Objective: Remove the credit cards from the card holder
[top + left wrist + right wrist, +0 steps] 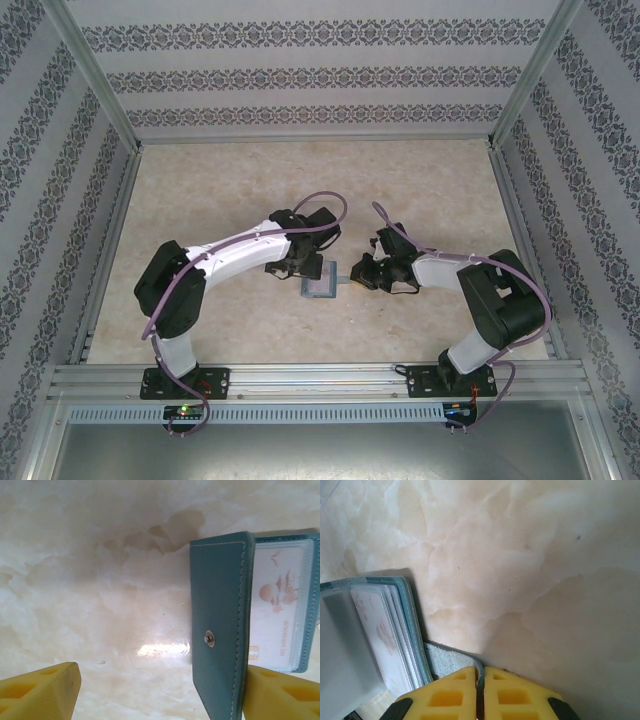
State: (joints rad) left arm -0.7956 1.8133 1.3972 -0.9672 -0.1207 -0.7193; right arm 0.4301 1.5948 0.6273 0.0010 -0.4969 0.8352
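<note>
The teal card holder (318, 288) lies open on the table between both arms. In the left wrist view its outer flap (217, 625) with a metal snap stands on edge. Beside the flap, a pale credit card (277, 615) with reddish marks sits in a clear sleeve. My left gripper (160, 695) is open, and the flap stands just inside its right finger (282, 695). My right gripper (480, 680) is shut on the holder's strap tab (451, 661). Pale cards in sleeves (375, 630) fan out to its left.
The marble-patterned table (230, 190) is bare around the holder. Patterned walls and metal rails (110, 230) enclose it on three sides. The arm bases sit on the near rail (320, 378).
</note>
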